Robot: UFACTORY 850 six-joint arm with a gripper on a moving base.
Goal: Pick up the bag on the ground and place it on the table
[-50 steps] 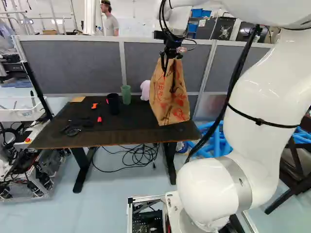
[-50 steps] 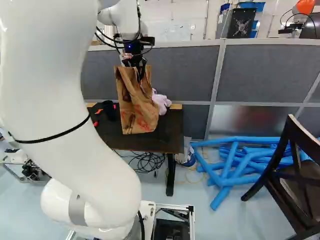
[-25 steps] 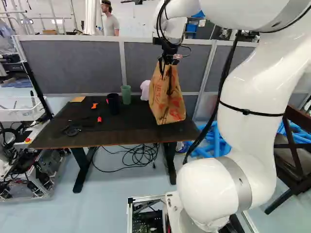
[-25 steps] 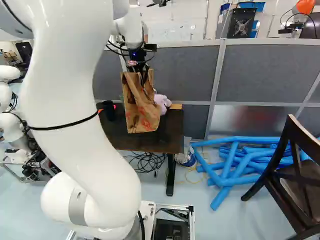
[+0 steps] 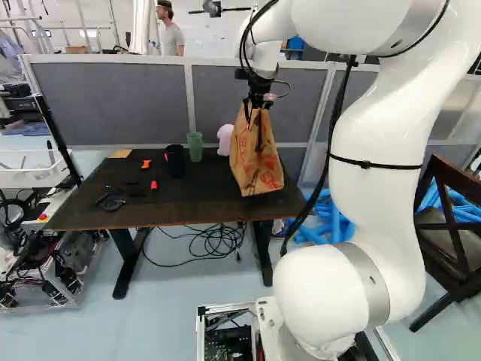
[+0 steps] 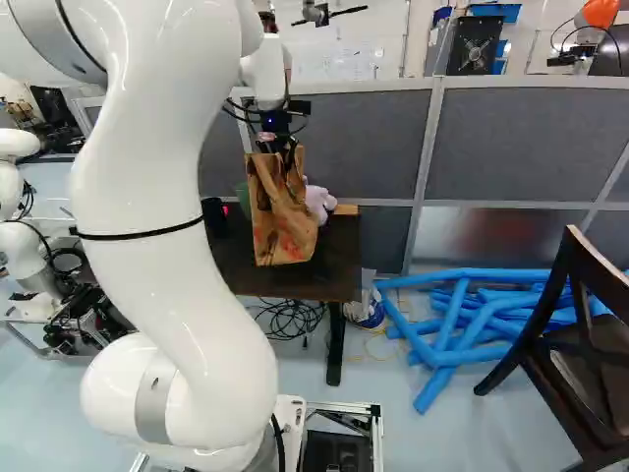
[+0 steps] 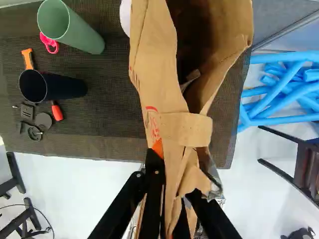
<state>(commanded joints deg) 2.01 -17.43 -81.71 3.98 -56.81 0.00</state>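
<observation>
The floor (image 5: 180, 308) is pale blue and shiny. A long grey wall (image 5: 113, 98) stands behind the table (image 5: 79, 216). The table has a dark top and dark legs. The big white arm (image 5: 376, 203) bends up and over toward it.

Blue tubes (image 6: 452, 324) lie in a messy pile on the floor, at the right of the table. A dark wood chair (image 6: 580, 344) is near the pile, at the right of the right base view. Another robot (image 6: 18, 246), a white one, is at the left of that view.

The brown paper bag (image 5: 255, 158) hangs upright from the gripper (image 5: 254, 107) at the table's right end. I can't tell if its bottom touches the top. Its mouth is open and it has red marks. The jaws are a little apart, with the bag's scrunched paper pinched between them.

Black cords (image 5: 218, 241) lie in loops under the table. A white tub (image 6: 371, 310) is beside its right leg.

A green cup (image 7: 87, 37) and a dark cup (image 7: 65, 85) are on the table, left of the bag in the left base view. A pale pink thing (image 5: 225, 139) is behind the bag. A flat tan piece (image 5: 120, 153) is at the table's far left corner. An orange tool (image 7: 28, 59), a red thing (image 7: 57, 111) and a black ring (image 7: 35, 133) lie around the dark cup.
</observation>
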